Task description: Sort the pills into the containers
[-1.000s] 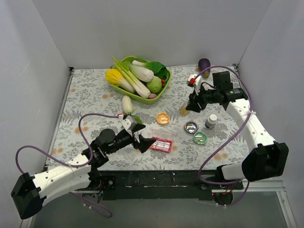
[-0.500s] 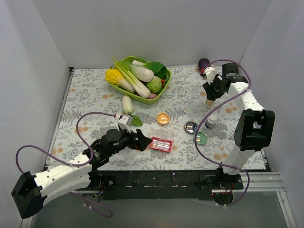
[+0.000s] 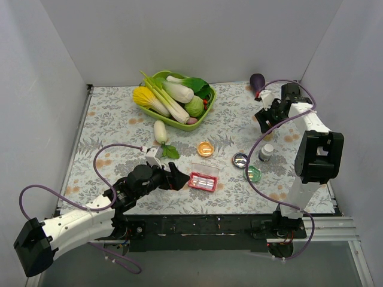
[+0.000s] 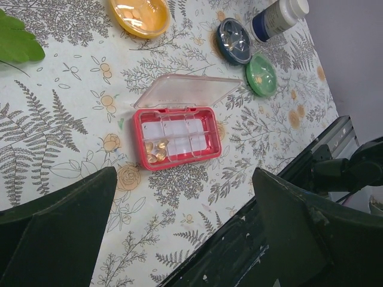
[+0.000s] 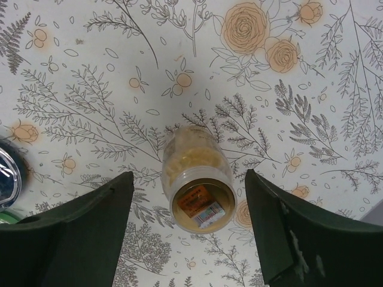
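Note:
The pink-red pill box (image 3: 203,181) lies open at the front middle of the table, its clear lid folded back. In the left wrist view the box (image 4: 206,149) holds several small amber-tinted pills (image 4: 154,150) in one corner compartment. My left gripper (image 3: 179,179) is open and empty just left of the box, which lies past its fingertips (image 4: 184,179). My right gripper (image 3: 263,119) is open at the back right. An uncapped amber bottle (image 5: 197,203) full of pale pieces stands on the table between its fingers (image 5: 188,179), touching neither.
An orange dish (image 3: 205,148) with pale pieces sits behind the box; a blue lid (image 3: 240,159), a green lid (image 3: 252,173) and a dark white-capped bottle (image 3: 266,152) sit right of the box. A green bowl of vegetables (image 3: 206,113) stands at the back. A white radish (image 3: 160,131) and an eggplant (image 3: 257,81) lie loose.
My right gripper has swung from beside the orange dish to the back right, the amber bottle going with it. My left gripper has drawn back slightly from the box.

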{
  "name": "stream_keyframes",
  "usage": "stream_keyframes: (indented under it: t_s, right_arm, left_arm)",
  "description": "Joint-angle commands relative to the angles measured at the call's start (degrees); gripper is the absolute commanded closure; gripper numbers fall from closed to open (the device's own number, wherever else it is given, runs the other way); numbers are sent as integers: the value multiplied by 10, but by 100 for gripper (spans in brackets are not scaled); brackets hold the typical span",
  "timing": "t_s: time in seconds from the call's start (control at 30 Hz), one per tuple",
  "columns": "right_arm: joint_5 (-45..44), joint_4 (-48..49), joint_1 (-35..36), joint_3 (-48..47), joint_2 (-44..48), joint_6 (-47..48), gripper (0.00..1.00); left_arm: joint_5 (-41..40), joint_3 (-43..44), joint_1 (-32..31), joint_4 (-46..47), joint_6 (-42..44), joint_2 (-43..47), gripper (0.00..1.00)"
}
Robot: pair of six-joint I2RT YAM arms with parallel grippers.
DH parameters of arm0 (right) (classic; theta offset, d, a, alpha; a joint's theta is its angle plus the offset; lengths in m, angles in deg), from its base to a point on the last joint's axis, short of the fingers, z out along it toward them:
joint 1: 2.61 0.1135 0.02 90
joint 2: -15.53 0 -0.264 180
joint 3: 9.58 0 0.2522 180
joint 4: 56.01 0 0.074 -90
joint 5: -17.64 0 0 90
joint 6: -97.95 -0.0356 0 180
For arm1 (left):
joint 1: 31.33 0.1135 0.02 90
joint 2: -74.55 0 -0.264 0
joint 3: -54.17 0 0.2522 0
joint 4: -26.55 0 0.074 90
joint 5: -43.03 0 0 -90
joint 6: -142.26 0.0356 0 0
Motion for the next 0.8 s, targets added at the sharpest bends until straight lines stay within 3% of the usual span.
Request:
stream_keyframes:
  t_s: [0.0,0.03,0.2,0.33,0.43,0.47,0.57,0.6,0.77]
  right_arm:
    - [27,-17,0,-27,40,14,14]
    - [37,-20,0,-30,46,14,8]
    - [99,-56,7,-49,96,28,6]
    - [268,-93,54,24,145,51,17]
    - [301,-58,131,86,185,29,35]
    - [296,-43,173,117,193,-3,49]
    - [270,37,243,165,211,-51,70]
    - [253,52,259,171,210,-71,73]
    - [186,73,308,181,171,-84,84]
  left_arm:
    - [-10,1,3,-9,-15,9,2]
    - [-9,2,3,-10,-16,5,2]
    - [-7,1,4,-11,-31,-5,2]
    - [-5,-23,3,-8,-80,-9,4]
    - [4,-47,4,13,-103,-22,21]
    - [7,-55,4,23,-115,-28,33]
    - [27,-65,5,65,-125,-71,45]
    - [33,-68,5,76,-126,-98,52]
    - [87,-66,6,162,-119,-193,62]
